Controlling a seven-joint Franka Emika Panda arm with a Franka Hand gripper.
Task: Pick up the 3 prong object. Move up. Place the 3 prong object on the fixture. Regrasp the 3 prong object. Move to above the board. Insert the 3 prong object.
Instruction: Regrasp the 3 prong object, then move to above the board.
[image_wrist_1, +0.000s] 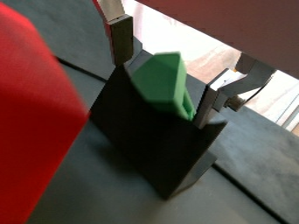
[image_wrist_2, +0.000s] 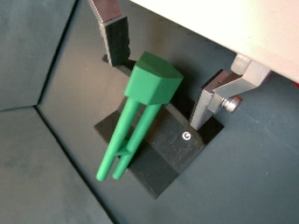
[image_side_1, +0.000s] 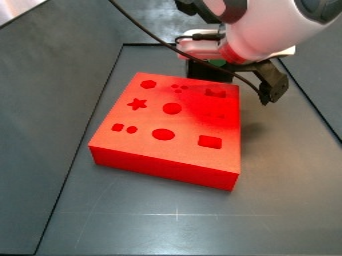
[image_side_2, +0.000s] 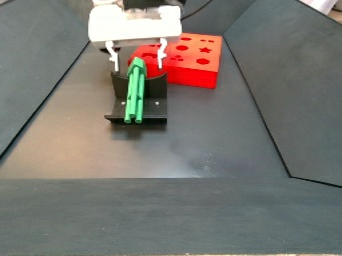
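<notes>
The green 3 prong object (image_wrist_2: 138, 122) is seen resting on the fixture (image_side_2: 138, 105) beside the board (image_side_1: 171, 126), with the end effector (image_wrist_2: 170, 74) spread apart around its head, so the regrasp is judged next, calling for closing squarely.

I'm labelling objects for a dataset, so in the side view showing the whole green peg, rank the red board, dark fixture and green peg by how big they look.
1. The red-orange slab board, though farthest from the camera.
2. The dark L-shaped fixture.
3. The slim green plastic 3 prong object, lying on the fixture; about as long, far thinner.

The gripper hangs open over the peg's far end.
</notes>
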